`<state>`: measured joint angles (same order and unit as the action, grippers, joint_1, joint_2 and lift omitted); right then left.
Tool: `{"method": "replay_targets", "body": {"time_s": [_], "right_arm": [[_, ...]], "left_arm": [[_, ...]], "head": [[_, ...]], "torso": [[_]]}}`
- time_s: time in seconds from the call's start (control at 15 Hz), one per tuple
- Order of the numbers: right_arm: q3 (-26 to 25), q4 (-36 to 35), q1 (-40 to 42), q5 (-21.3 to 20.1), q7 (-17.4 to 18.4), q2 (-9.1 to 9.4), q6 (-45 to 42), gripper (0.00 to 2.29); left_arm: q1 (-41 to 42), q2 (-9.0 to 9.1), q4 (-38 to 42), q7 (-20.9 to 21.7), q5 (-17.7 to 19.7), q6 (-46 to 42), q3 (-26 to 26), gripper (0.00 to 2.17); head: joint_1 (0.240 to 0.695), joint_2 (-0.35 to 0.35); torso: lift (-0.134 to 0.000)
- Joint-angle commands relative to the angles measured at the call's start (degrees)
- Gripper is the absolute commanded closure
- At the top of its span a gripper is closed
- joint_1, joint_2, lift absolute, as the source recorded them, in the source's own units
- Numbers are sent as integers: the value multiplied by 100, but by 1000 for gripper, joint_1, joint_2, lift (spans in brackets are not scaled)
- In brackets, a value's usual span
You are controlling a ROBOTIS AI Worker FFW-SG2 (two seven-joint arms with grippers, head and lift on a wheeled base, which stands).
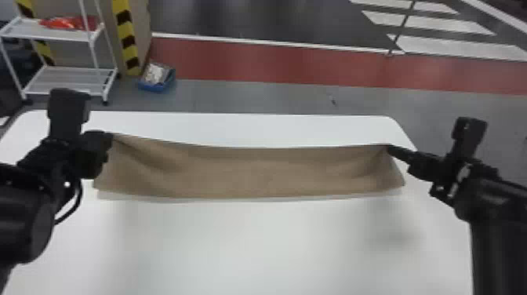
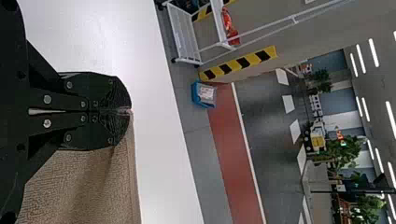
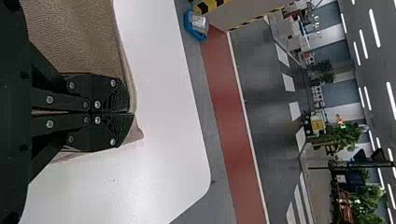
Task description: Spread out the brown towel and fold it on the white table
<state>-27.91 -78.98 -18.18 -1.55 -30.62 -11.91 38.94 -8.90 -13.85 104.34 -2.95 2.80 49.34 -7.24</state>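
The brown towel (image 1: 251, 172) is stretched wide between the two grippers, its upper edge held up and sagging slightly, above the white table (image 1: 251, 243). At its far left corner is my left gripper (image 1: 109, 137); at its far right corner is my right gripper (image 1: 390, 149). In the left wrist view, the left gripper (image 2: 130, 111) is shut on the towel (image 2: 88, 182) at its corner. In the right wrist view, the right gripper (image 3: 133, 113) is closed on the towel (image 3: 77, 37), with a small flap of cloth poking out beside its fingers.
Beyond the table's far edge, a white shelf cart (image 1: 66, 74) stands on the floor at the back left, beside a post with yellow and black stripes (image 1: 127, 43). A blue bin (image 1: 157, 78) sits on the floor near it.
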Motion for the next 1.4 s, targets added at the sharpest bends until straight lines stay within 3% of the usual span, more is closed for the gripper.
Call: {"method": "replay_targets", "body": {"time_s": [0.0,0.2,0.27,0.33,0.4,0.73,0.87,1.0,1.33], "right_arm": [[110,243,-98,-109,65,-13,-224,1271],[260,823,-371,-302,179,-48,-557,1271],[357,981,-432,-355,267,-83,-663,1028],[462,1069,-459,-372,425,-92,-839,340],[497,1069,-459,-372,495,-92,-891,-2],[383,946,-292,-241,495,-206,-839,60],[269,401,78,49,443,-250,-557,63],[172,32,376,216,328,-329,-294,93],[172,199,262,190,12,-364,-434,286]], "left_arm": [[-164,49,-388,-12,-69,-104,-102,1379],[-419,101,-933,-100,-201,-509,-269,1352],[-498,110,-1091,-109,-262,-667,-348,1069],[-533,154,-1223,-144,-377,-825,-366,259],[-533,198,-1311,-294,-421,-1124,-375,-2],[-340,163,-1346,-425,-588,-1317,-313,33],[-15,128,-1047,-478,-544,-1317,-129,33],[266,119,-792,-311,-262,-1317,214,33],[-103,58,-1205,32,195,-1528,381,39]], "head": [[695,-179],[695,-178],[695,-177],[695,-177],[695,-177],[687,-175],[694,-177],[695,-177],[695,-172]], "torso": [[-124],[-124],[-124],[-124],[-124],[-124],[-124],[-124],[-124]]}}
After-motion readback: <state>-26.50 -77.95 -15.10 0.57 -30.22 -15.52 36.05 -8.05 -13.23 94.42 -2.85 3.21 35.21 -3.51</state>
